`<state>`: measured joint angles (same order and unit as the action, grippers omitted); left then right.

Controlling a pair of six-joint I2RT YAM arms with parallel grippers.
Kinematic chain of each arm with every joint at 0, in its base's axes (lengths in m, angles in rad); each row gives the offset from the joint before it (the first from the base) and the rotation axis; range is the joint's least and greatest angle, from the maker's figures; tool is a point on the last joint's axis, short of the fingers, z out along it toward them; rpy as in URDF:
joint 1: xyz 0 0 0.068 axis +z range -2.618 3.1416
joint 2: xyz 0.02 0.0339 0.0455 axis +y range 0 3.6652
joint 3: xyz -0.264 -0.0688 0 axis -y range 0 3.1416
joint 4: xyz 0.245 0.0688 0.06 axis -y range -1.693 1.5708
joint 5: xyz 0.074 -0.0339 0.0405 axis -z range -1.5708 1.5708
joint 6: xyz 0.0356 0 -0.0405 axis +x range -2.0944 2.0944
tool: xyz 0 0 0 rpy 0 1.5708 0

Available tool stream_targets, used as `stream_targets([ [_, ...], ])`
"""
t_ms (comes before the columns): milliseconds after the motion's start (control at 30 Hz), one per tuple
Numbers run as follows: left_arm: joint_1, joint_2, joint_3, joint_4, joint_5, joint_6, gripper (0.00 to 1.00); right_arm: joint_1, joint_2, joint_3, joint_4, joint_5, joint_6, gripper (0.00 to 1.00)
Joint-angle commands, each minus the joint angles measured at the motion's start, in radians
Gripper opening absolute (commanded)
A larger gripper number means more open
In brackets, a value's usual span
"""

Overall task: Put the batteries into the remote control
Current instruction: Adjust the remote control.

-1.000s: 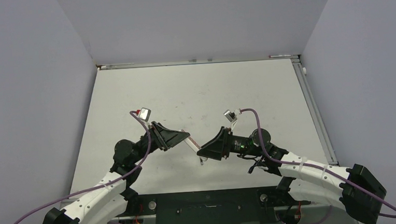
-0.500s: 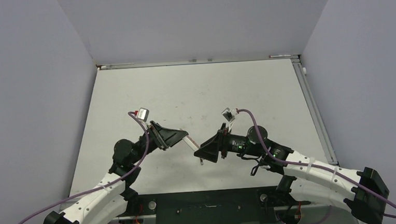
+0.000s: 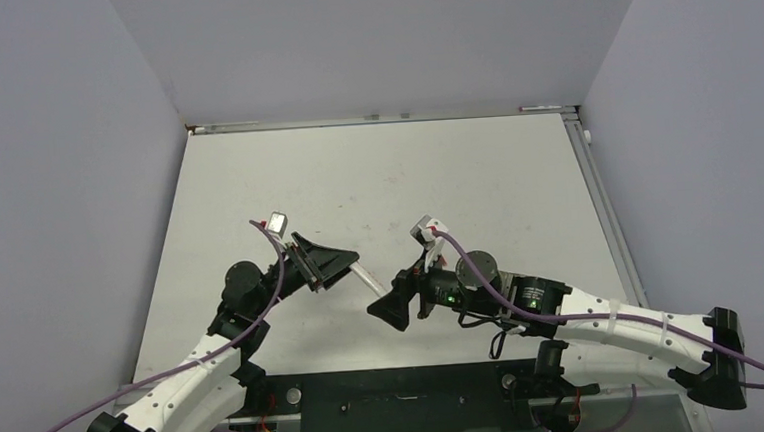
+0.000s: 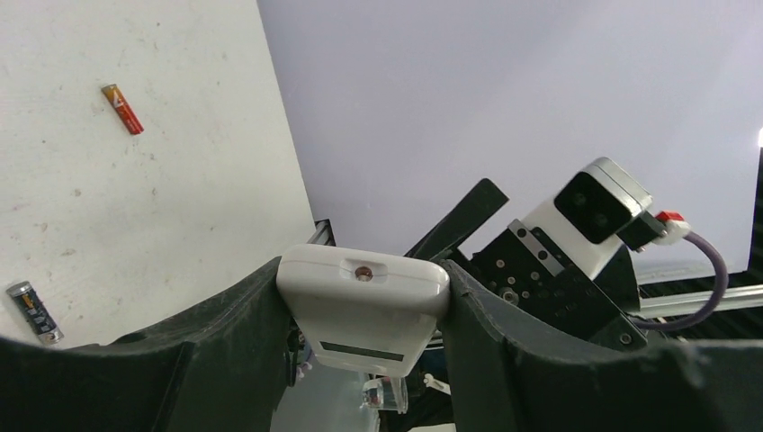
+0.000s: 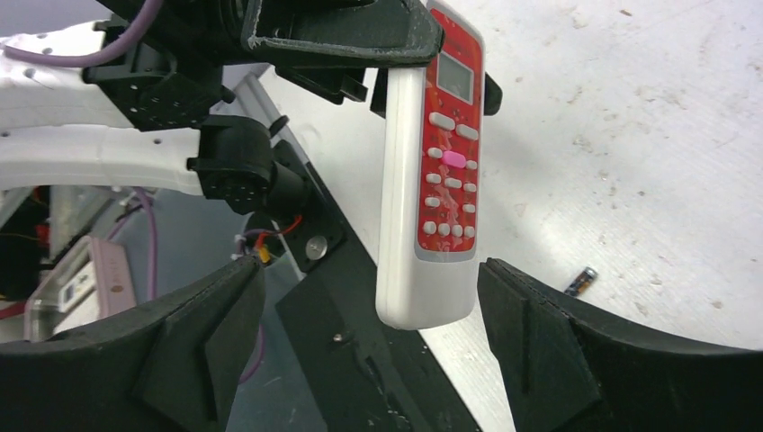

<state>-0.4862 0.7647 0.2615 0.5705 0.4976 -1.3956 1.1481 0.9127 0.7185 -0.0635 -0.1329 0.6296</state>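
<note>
My left gripper [image 3: 347, 265] [image 4: 363, 281] is shut on the top end of the white remote control [image 3: 364, 274] [image 4: 363, 310] and holds it above the table. In the right wrist view the remote control [image 5: 432, 171] hangs with its red button panel facing the camera. My right gripper [image 3: 383, 296] [image 5: 371, 274] stands open, its fingers on either side of the remote's lower end and apart from it. Batteries lie on the table: an orange-red one [image 4: 121, 108] and a dark one [image 5: 580, 281] beyond the right finger.
The white table [image 3: 406, 174] is enclosed by grey walls on three sides. A black base plate [image 3: 399, 400] runs along the near edge under both arms. Purple cables loop off both wrists.
My right gripper has opened, let go of the remote's lower end and drawn back a little toward the near edge. The left gripper still holds the remote in much the same place.
</note>
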Motion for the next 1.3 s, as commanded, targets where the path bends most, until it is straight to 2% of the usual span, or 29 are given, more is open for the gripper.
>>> stream_targets([
  [0, 0.015, -0.006, -0.002, -0.025, 0.003, -0.033, 0.0, 0.051, 0.027, 0.087, -0.118, 0.165, -0.104, 0.87],
  [133, 0.019, -0.005, -0.005, -0.041, 0.019, -0.059, 0.0, 0.096, 0.083, 0.152, -0.208, 0.273, -0.147, 0.84],
  [267, 0.021, -0.021, -0.004, -0.127, 0.01, -0.069, 0.0, 0.148, 0.152, 0.212, -0.249, 0.351, -0.185, 0.82],
  [467, 0.034, -0.028, -0.018, -0.178, 0.015, -0.092, 0.0, 0.228, 0.284, 0.314, -0.336, 0.502, -0.217, 0.7],
  [700, 0.057, -0.036, -0.022, -0.196, 0.039, -0.093, 0.0, 0.278, 0.371, 0.373, -0.43, 0.635, -0.208, 0.61],
  [833, 0.064, -0.042, -0.019, -0.208, 0.051, -0.087, 0.0, 0.28, 0.376, 0.366, -0.43, 0.642, -0.203, 0.48],
  [1067, 0.066, -0.048, -0.019, -0.221, 0.066, -0.079, 0.0, 0.279, 0.377, 0.352, -0.401, 0.622, -0.202, 0.32],
  [1200, 0.066, -0.049, -0.03, -0.192, 0.08, -0.094, 0.0, 0.28, 0.391, 0.363, -0.398, 0.607, -0.202, 0.13],
  [1267, 0.065, -0.05, -0.033, -0.185, 0.085, -0.098, 0.0, 0.28, 0.395, 0.366, -0.398, 0.6, -0.201, 0.08],
])
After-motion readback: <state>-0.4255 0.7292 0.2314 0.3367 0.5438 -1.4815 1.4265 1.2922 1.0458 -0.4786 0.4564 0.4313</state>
